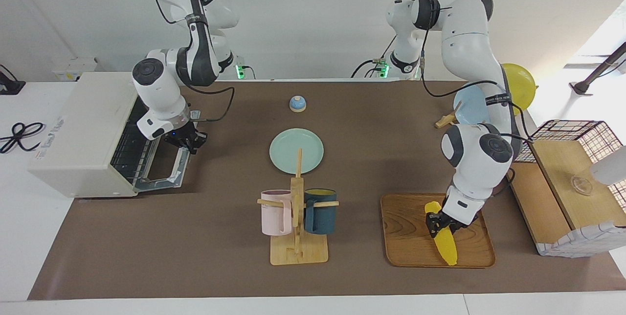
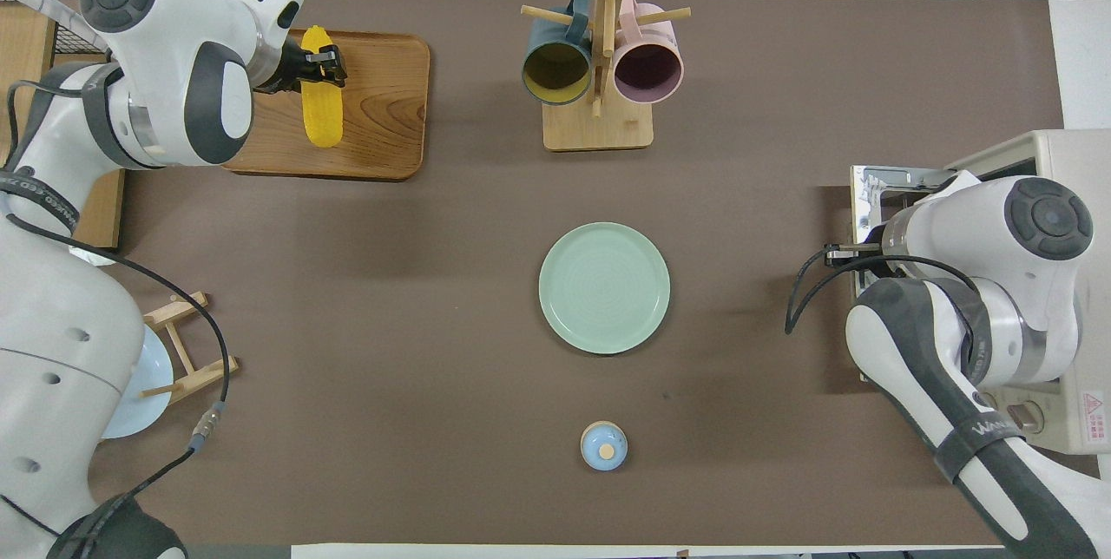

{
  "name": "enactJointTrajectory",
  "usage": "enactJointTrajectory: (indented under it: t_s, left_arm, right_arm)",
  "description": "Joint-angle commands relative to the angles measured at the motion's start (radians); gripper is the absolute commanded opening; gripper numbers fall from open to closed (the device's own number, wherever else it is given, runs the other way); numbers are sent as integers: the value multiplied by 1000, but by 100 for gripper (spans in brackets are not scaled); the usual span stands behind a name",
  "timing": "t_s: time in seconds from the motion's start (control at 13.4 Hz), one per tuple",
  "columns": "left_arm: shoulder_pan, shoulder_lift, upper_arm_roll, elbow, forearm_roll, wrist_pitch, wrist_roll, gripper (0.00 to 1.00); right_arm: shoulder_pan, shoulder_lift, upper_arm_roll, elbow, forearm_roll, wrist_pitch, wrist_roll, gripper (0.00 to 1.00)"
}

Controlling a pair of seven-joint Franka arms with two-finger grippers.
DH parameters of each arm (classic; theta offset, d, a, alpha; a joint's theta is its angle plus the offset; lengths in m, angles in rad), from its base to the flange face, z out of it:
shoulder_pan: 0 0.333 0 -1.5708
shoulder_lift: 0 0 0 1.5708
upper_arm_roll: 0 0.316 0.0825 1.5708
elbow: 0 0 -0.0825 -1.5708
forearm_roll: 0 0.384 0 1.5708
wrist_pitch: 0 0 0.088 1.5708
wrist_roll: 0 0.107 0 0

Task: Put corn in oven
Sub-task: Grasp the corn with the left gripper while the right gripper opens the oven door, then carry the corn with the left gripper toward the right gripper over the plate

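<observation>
The yellow corn is over the wooden tray at the left arm's end of the table. My left gripper is shut on the cob's blunt half, and the pointed end slants down toward the tray. The cream-white oven stands at the right arm's end. Its glass door lies folded down, and the wire rack shows inside. My right gripper is shut on nothing and presses on the door at the outer edge. In the overhead view the right arm hides it.
A mint plate lies mid-table, with a small blue bell nearer the robots. A wooden mug rack with a pink and a dark blue mug stands farther out. A wire-framed wooden shelf basket sits beside the tray.
</observation>
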State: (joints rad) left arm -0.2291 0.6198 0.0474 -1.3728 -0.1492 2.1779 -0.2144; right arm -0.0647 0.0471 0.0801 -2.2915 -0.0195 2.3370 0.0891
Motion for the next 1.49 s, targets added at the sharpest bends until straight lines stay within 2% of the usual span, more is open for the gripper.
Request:
enactJointTrajectory:
  t_s: [0.0,0.22,0.37,0.67,0.82,1.04,1.27,1.34,1.41]
  left_arm:
    - [-59,-151,9,-67,-15,-140,-88,0]
    - [-186,-296,11,-224,-15,-159,-280,0]
    - [-290,-339,14,-305,-15,-136,-376,0]
    - [-464,-394,12,-464,-15,73,-535,0]
    - [-532,-385,12,-502,-15,160,-568,0]
    - [-611,-309,12,-502,-15,275,-609,0]
    - [-655,-255,15,-502,-7,306,-623,0]
    - [-656,-252,14,-505,-6,307,-623,0]
    - [-661,-249,14,-515,-6,321,-625,0]
  right_arm:
    - [-20,-15,-26,-62,-42,68,7,0]
    - [-9,0,-26,-65,-40,74,21,0]
    - [-7,0,-26,-69,-33,74,21,0]
    - [-7,7,-26,-82,-5,94,21,0]
    - [-7,11,-26,-82,-2,96,21,0]
    - [9,31,-26,-82,24,122,37,0]
    - [25,36,-23,-69,36,120,55,0]
    - [61,36,-25,-60,49,114,79,9]
    - [77,37,-23,-48,55,108,115,24]
